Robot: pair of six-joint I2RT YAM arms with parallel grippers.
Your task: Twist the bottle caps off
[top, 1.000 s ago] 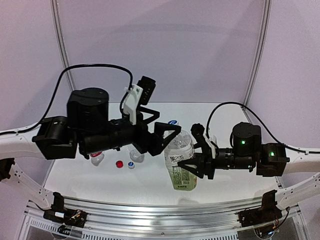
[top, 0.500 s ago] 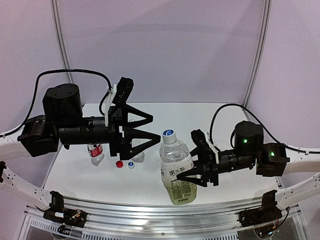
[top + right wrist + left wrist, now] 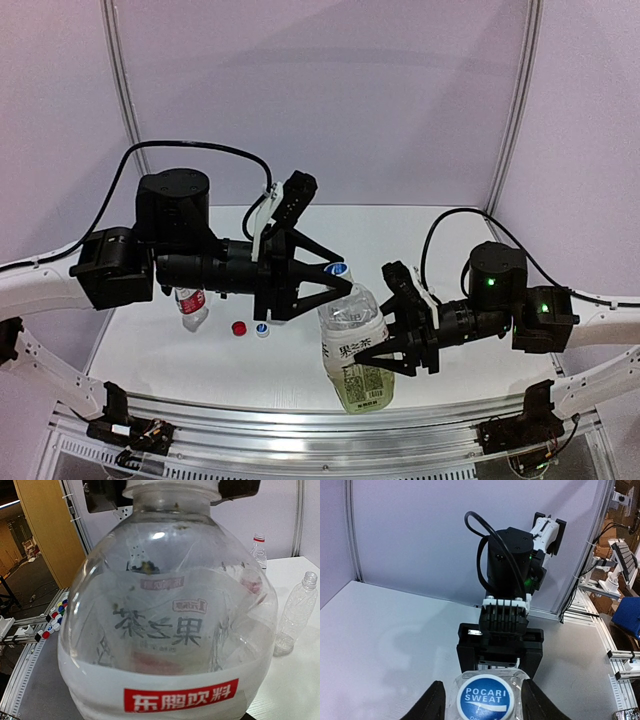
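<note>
The large bottle [image 3: 355, 345], clear with a white-and-green label, leans a little to the left with my right gripper [image 3: 395, 335] shut on its body. It fills the right wrist view [image 3: 170, 630]. Its white-and-blue cap [image 3: 337, 269] is still on it. My left gripper [image 3: 335, 282] straddles that cap [image 3: 486, 696]; its fingers [image 3: 432, 702] stand open on either side with a gap. The small red-labelled bottle [image 3: 192, 305] stands at the left, beside a loose red cap [image 3: 239, 328] and a loose white-and-blue cap [image 3: 262, 330]. The slim ribbed bottle [image 3: 295, 612] stands uncapped.
White walls and metal posts [image 3: 122, 90] close the table at the back and sides. An aluminium rail [image 3: 320, 420] runs along the near edge. Several loose coloured caps [image 3: 52, 617] lie on the rail at the side.
My left gripper pulled back to the left, then came in over the big bottle's cap with its jaws narrowing. The bottle tipped slightly to the left; the right grip is unchanged.
</note>
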